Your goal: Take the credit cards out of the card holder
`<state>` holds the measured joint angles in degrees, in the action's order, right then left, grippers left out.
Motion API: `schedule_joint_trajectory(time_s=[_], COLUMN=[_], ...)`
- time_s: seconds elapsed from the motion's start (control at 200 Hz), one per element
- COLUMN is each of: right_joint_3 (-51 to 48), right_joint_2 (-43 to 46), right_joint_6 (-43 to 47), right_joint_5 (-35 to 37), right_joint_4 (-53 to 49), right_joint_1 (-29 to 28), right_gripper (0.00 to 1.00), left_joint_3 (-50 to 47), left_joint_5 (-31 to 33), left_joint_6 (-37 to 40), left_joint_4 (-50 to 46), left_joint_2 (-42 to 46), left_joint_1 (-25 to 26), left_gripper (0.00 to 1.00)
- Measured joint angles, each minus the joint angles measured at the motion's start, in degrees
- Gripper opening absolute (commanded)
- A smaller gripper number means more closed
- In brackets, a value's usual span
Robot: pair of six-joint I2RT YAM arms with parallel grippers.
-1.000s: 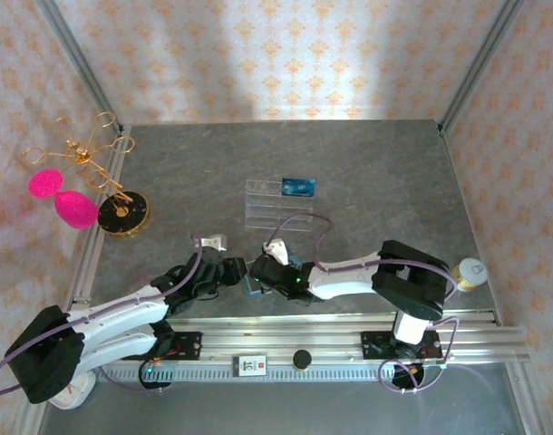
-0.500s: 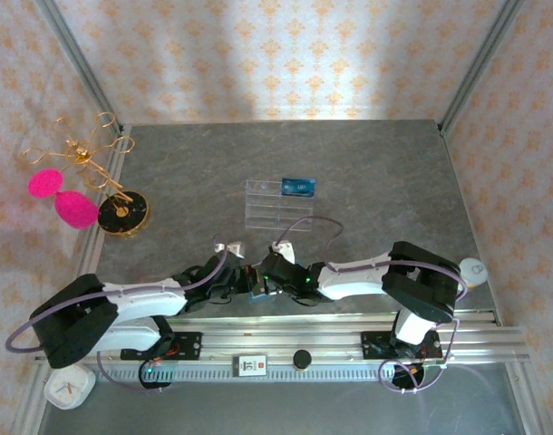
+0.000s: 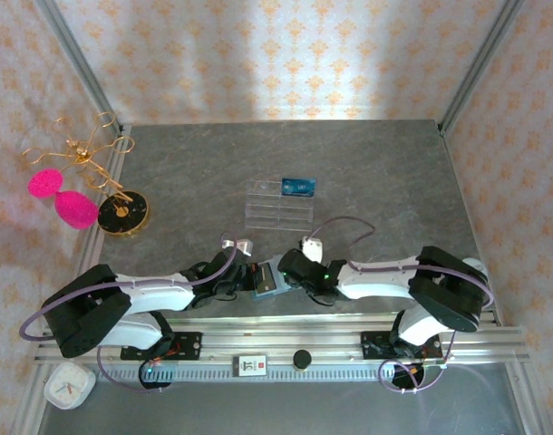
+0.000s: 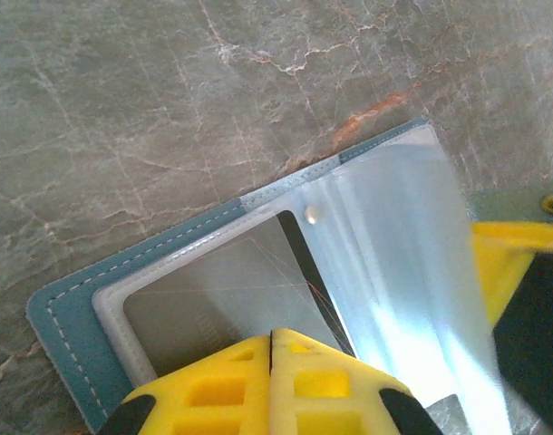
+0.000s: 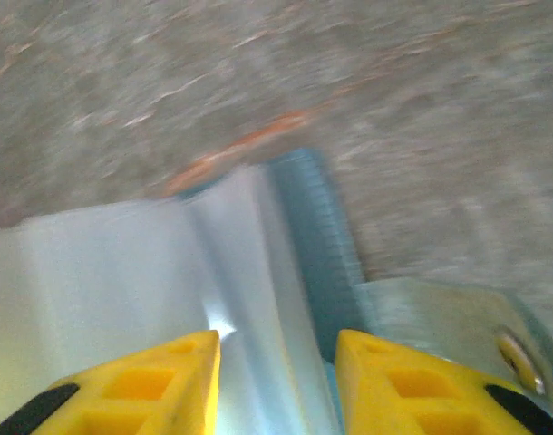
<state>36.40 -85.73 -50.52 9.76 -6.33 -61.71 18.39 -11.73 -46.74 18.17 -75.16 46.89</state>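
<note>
Close to the middle of the near edge of the bench (image 3: pixel 394 163), the card holder (image 4: pixel 376 236) now lies spread open with its pale lining upward. A second ago it sat slightly further left, crowded between the two arms. The left end effector (image 4: pixel 270 343) has clamped fully together, and its yellow tips bear on the edge of the clear window pocket. We cannot tell whether anything is pinched between them, though a thin dark strip beside the window may be a card's edge. The right end effector (image 5: pixel 276 349) has just parted its fingers to a moderate gap and stands over the fold near the teal rim, gripping nothing that we can see. We read this as a change of roles: the left pins the card holder down, and the right is freed to go for a slot. No card is coming out yet. Farther off, towards the bench's centre, the clear tiered stand (image 3: pixel 278 204) has kept its place with a dark blue credit card (image 3: pixel 297 188) on its far right corner, so we judge the task partly done.
</note>
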Motion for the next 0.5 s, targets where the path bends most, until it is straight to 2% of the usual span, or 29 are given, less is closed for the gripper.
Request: schedule_joint_trajectory(time_s=[0.155,0.265,0.38,0.501], right_joint_3=[-2.60,-2.64,-1.33,0.44], right_joint_2=[5.40,14.21,21.94,21.31], right_joint_6=[-0.42,3.50,9.49,13.73], right_joint_5=[2.99,3.54,-0.15,-8.26], right_joint_4=[-7.30,-9.62,-7.15,-0.98], right_joint_1=[3.52,4.55,4.55,4.55], right_gripper=[0.47,0.45,0.36,0.27], left_joint_3=[0.94,2.27,3.80,6.14], left_joint_5=[-0.04,0.11,0.15,0.13], left_joint_6=[1.88,3.39,4.57,5.16], left_joint_4=[-1.62,-4.13,-6.43,-8.24], left_joint_2=[0.02,0.00,0.02,0.02], left_joint_1=[0.00,0.00,0.20,1.20], left_gripper=[0.00,0.00,0.00,0.00])
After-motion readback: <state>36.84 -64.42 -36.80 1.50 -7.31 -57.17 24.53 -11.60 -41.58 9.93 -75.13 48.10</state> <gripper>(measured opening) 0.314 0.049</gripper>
